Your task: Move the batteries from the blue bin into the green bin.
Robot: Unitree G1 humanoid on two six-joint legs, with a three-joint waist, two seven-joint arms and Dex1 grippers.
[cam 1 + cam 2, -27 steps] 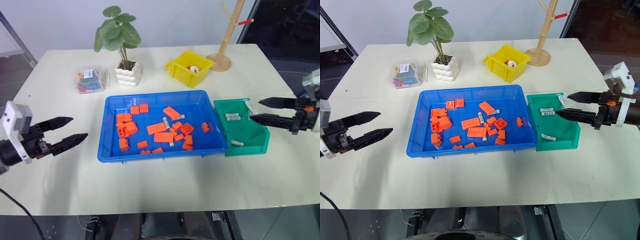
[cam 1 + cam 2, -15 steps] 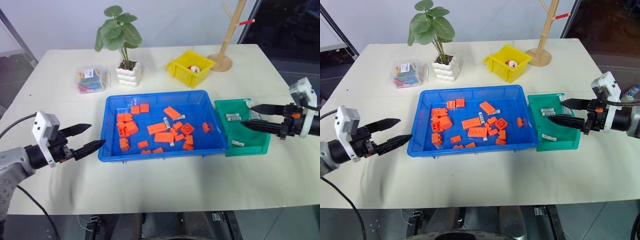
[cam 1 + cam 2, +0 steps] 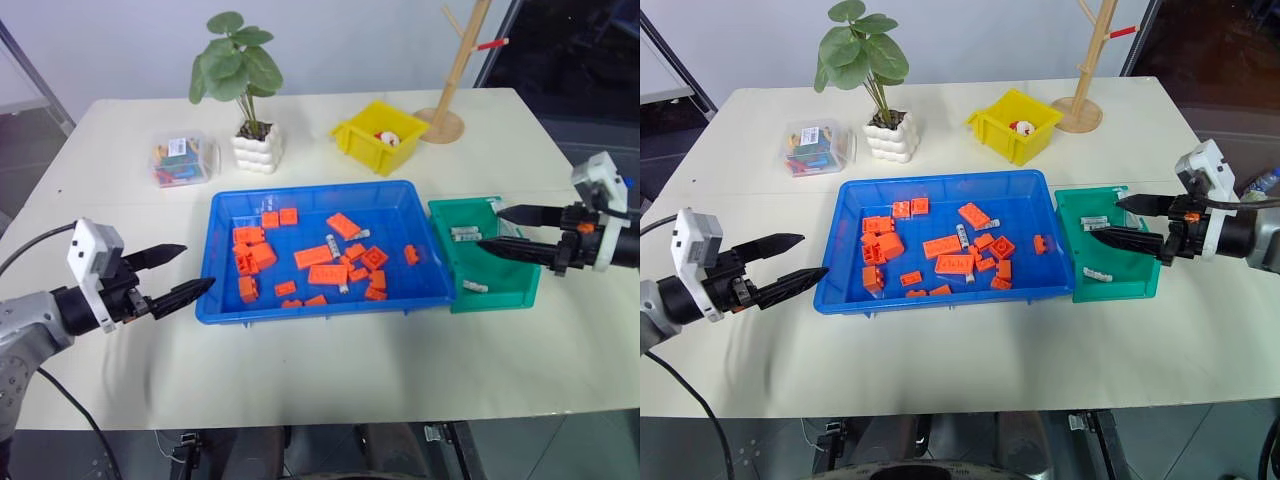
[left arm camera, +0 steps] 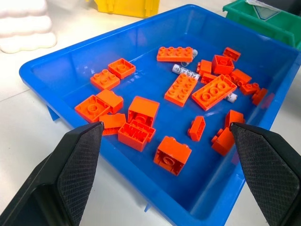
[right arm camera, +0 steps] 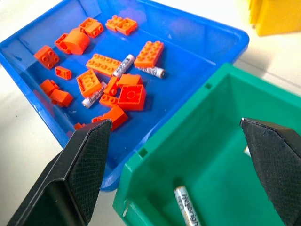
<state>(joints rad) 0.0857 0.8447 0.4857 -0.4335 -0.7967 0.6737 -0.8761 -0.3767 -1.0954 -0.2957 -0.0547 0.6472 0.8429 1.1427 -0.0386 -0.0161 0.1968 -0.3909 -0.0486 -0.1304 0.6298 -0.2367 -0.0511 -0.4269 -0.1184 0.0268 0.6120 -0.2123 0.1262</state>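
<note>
The blue bin (image 3: 320, 188) sits mid-table, holding several orange bricks and three batteries (image 3: 332, 245) (image 5: 123, 66) among them. Against its right side stands the green bin (image 3: 500, 292), with a few batteries (image 3: 464, 234) (image 5: 188, 207) lying inside. My right gripper (image 3: 488, 227) hangs open and empty over the green bin, pointing toward the blue one. My left gripper (image 3: 197, 268) is open and empty just outside the blue bin's left rim, pointing in at the bricks (image 4: 141, 123).
Behind the blue bin are a yellow bin (image 3: 380, 135), a potted plant (image 3: 252, 140), a clear box of coloured pieces (image 3: 180, 160) and a wooden stand (image 3: 445, 120). Bare table lies in front of both bins.
The left gripper has moved right, up to the blue bin's left rim. The right gripper has shifted left, further over the green bin. Both stayed open.
</note>
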